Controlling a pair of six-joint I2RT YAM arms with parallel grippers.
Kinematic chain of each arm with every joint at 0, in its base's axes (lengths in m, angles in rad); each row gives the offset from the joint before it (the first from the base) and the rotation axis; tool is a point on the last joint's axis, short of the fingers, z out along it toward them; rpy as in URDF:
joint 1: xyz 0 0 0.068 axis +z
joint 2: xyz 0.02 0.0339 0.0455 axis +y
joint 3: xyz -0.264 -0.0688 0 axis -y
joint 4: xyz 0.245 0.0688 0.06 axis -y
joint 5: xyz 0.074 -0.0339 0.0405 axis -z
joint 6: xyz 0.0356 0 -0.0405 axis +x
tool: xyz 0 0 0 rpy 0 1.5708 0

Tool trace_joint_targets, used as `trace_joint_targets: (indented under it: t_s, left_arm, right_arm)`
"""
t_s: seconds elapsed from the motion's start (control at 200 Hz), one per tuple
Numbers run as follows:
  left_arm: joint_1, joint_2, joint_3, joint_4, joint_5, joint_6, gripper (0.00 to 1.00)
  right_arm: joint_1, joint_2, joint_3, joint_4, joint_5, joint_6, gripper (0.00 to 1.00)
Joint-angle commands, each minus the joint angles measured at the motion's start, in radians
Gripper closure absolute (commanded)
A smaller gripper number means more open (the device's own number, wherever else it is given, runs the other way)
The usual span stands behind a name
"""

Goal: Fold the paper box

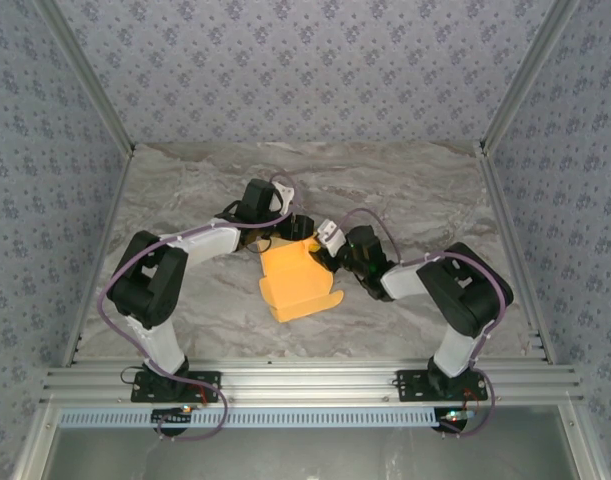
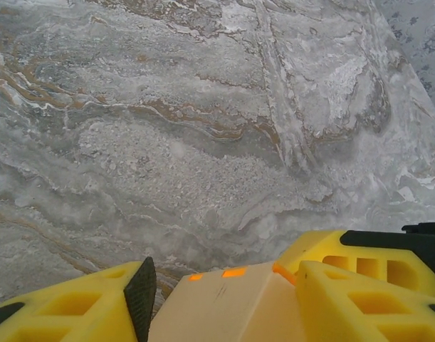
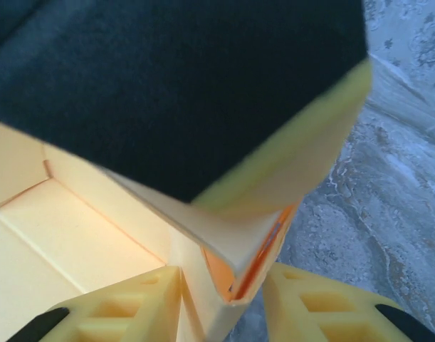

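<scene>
The box sits pretty much dead centre on the table in the top view. It's orange and partly folded, with its upper end tucked between the two claws and a flap sticking out toward the lower right. The lower half lies free on the marble-look surface.

The left claw comes in at the box's upper left corner. From its wrist cam the box panel is at the bottom middle, between the two yellow fingers. The right-hand finger looks like it's touching the panel edge. On the other side there's a sliver of table showing between the dark pad and the cardboard, so that claw is spread around the box, not pinching it.

The right claw is at the box's upper right edge. Its wrist cam shows a folded corner of the box poking down between its two fingers, with the inside of the box off to the left of the frame. Both fingers are very close to the cardboard, but honestly I can't tell if this claw is actually squeezing it or just bracketing it. A big dark pad on a yellow backing takes up the top of that frame, right up against the box wall.
</scene>
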Motion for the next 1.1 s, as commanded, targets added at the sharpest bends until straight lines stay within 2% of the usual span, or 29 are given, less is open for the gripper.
trace_joint_targets:
  t_s: [0.0, 0.2, 0.35, 0.515, 0.595, 0.745, 0.86, 0.934, 1.094]
  left_arm:
    - [-0.016, 0.001, -0.012, -0.022, 0.038, -0.024, 0.46]
    - [-0.016, 0.002, -0.025, -0.018, 0.067, -0.060, 0.55]
    - [-0.017, -0.003, -0.052, 0.002, 0.066, -0.087, 0.57]
    - [-0.017, -0.014, -0.075, 0.008, 0.057, -0.095, 0.59]
    - [-0.016, -0.014, -0.077, 0.003, 0.066, -0.103, 0.59]
    - [-0.011, -0.031, -0.100, 0.015, 0.066, -0.160, 0.60]
    - [-0.007, -0.037, -0.108, 0.006, 0.068, -0.182, 0.60]
    - [-0.006, -0.044, -0.120, 0.013, 0.067, -0.187, 0.60]
    - [-0.005, -0.041, -0.130, 0.007, 0.068, -0.190, 0.61]
  right_arm:
    - [0.047, 0.034, 0.031, 0.061, 0.140, -0.017, 0.61]
    - [0.084, 0.061, 0.037, 0.117, 0.246, -0.004, 0.63]
    - [0.095, 0.075, 0.029, 0.174, 0.311, 0.018, 0.66]
    - [0.109, 0.084, 0.034, 0.182, 0.329, 0.011, 0.74]
    - [0.121, 0.089, 0.034, 0.191, 0.384, 0.028, 0.77]
    - [0.172, 0.117, 0.041, 0.224, 0.509, 0.044, 0.75]
    - [0.178, 0.159, 0.043, 0.234, 0.559, 0.182, 0.70]
    - [0.178, 0.194, 0.031, 0.278, 0.583, 0.201, 0.70]
    - [0.171, 0.217, 0.027, 0.300, 0.638, 0.196, 0.79]
